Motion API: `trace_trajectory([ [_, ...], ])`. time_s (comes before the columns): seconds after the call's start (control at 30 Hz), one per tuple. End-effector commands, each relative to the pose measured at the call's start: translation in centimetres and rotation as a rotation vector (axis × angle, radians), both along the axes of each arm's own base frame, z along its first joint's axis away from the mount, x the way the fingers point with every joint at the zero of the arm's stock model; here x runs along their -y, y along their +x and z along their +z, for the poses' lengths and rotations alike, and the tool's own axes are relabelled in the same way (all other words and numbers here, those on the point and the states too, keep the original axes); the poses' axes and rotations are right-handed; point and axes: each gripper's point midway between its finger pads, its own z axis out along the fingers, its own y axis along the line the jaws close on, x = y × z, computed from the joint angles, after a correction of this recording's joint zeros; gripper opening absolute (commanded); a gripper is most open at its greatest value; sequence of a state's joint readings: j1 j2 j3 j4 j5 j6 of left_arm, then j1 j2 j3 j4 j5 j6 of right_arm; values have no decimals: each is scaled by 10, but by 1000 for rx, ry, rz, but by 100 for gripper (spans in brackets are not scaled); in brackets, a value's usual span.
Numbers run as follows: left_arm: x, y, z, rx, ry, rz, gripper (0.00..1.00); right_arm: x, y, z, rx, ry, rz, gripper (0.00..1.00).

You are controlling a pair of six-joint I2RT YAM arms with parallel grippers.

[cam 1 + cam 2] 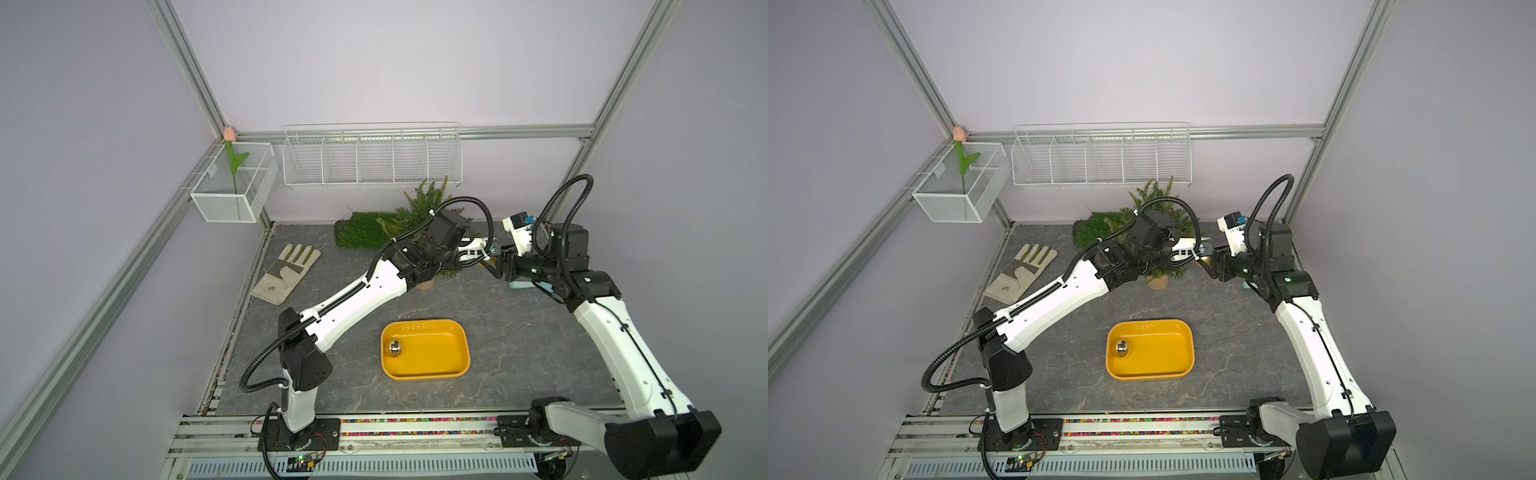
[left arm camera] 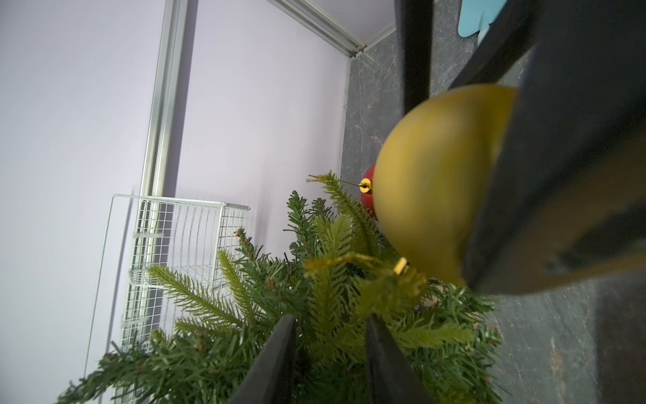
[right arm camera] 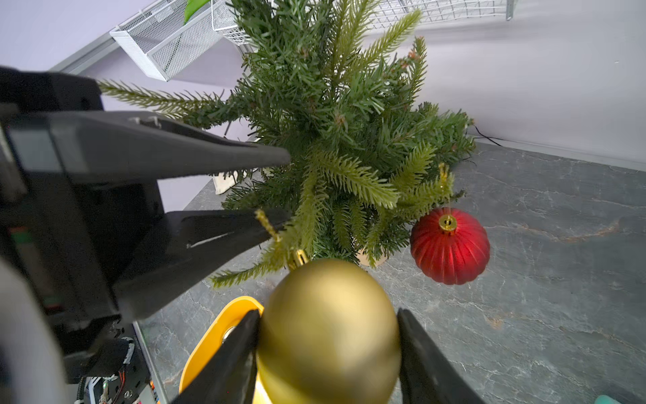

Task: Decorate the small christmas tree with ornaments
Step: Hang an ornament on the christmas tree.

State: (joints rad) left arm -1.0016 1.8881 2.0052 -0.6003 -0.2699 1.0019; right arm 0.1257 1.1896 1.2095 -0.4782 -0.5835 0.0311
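Right gripper (image 3: 328,314) is clamping the matte gold bauble (image 3: 328,335) at a low branch of the small christmas tree (image 3: 332,105) standing at the table's rear. Left gripper (image 3: 287,187), its jaws parted and holding nothing, is hovering beside the bauble's hanger. Red bauble (image 3: 449,248) is hanging from the tree — shiny bauble (image 1: 394,348) is lying in the yellow tray (image 1: 424,376).

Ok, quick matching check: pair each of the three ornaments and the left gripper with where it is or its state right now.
1 matte gold bauble
2 red bauble
3 shiny bauble
4 left gripper

A in the yellow tray
B open, beside the tree
C hanging from a branch
D held by the right gripper

Pairs: 1-D, 2-C, 3-A, 4-B
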Motion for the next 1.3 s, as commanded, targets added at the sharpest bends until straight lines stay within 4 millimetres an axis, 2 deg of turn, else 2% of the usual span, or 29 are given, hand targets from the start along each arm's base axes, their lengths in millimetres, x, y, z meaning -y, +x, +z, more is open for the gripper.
trace_trajectory([
  [0.0,-9,-12,31,22,-71,-25,38,3,0,-5,3,-4,-12,39],
  [0.3,-15,-23,55,34,-173,-44,40,6,-4,-10,1,-20,-26,39],
  [0.6,-18,-23,49,10,-169,-27,40,8,-8,-8,12,-25,-31,39],
  [1.1,-21,-28,52,4,-184,-35,40,10,-12,-3,42,-28,-41,38],
  [1.27,-21,-29,55,2,-189,-44,40,12,-15,10,91,-30,-54,38],
])
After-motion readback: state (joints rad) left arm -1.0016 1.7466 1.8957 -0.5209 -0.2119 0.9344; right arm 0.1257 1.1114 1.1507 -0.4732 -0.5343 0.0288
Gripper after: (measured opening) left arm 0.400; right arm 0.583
